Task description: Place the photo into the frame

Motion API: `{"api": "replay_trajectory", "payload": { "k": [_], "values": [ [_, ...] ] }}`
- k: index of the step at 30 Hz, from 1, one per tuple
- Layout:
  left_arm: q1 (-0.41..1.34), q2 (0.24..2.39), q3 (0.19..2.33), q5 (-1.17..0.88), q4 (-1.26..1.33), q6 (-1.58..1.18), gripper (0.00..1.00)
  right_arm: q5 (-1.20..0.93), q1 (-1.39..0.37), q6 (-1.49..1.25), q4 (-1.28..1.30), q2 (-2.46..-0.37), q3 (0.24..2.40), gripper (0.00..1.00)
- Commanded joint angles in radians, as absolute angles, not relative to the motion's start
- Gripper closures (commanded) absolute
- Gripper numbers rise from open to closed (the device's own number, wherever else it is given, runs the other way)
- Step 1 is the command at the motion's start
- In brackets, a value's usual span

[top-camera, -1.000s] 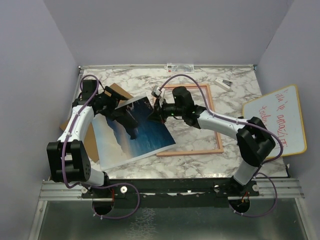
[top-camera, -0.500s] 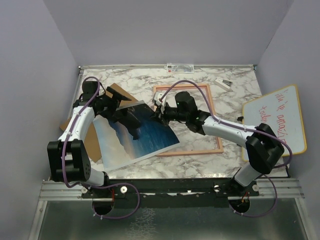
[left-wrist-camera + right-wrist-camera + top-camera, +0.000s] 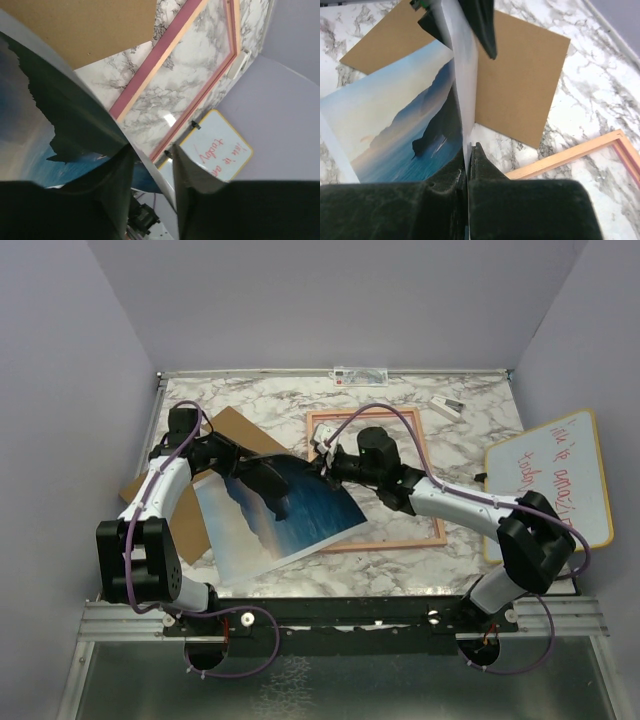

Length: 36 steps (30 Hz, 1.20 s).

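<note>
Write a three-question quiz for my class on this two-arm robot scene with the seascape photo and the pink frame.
1. True or false: the pink-rimmed rectangular picture frame lies flat, with the marble table showing through its pane.
2. Fill in: the plain brown backing board lies partly ___ the large seascape photo print.
3. The right gripper is shut on: A the frame; B the photo; C the backing board.
Key: 1 true; 2 under; 3 B.
</note>
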State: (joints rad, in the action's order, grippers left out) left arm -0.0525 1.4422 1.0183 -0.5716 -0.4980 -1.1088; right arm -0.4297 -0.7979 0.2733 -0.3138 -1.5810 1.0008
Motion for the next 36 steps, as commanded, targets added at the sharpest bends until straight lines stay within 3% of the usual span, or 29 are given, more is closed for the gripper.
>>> {"api": "replay_trajectory", "payload": {
  "k": [1, 5, 7, 10, 12, 13, 16, 22, 31, 36],
  "values": [
    [-0.052, 1.431, 1.01, -0.618, -0.447, -1.128, 0.74, -0.368, -0.806, 0.275, -0.387, -1.537, 0.985, 0.99],
    [-0.052, 1.437, 1.033, -0.626, -0.425, -1.127, 0.96, -0.303, -0.806, 0.226, -0.389, -1.526, 0.976, 0.99],
    [-0.053, 1.439, 1.048, -0.627, -0.412, -1.126, 1.0, -0.261, -0.806, 0.193, -0.383, -1.516, 0.971, 0.95],
    [-0.053, 1.44, 1.078, -0.627, -0.383, -1.121, 1.0, -0.214, -0.805, 0.161, -0.359, -1.49, 0.96, 0.67],
    [-0.054, 1.439, 1.11, -0.626, -0.351, -1.119, 1.0, -0.183, -0.805, 0.154, -0.34, -1.461, 0.945, 0.36],
    [-0.053, 1.439, 1.128, -0.623, -0.336, -1.119, 1.0, -0.169, -0.805, 0.145, -0.339, -1.441, 0.932, 0.25],
    [-0.052, 1.448, 1.213, -0.618, -0.27, -1.115, 1.0, -0.131, -0.805, 0.127, -0.328, -1.351, 0.891, 0.13],
    [-0.016, 1.521, 1.453, -0.608, -0.212, -1.037, 1.0, 0.027, -0.792, 0.031, -0.249, -1.21, 0.873, 0.03],
    [0.136, 1.709, 1.771, -0.616, -0.22, -0.909, 1.0, 0.008, -0.555, -0.338, -0.122, -1.161, 0.959, 0.05],
    [0.174, 1.789, 1.893, -0.636, -0.235, -0.888, 1.0, 0.144, -0.436, -0.456, 0.077, -1.195, 1.015, 0.06]
  ]
}}
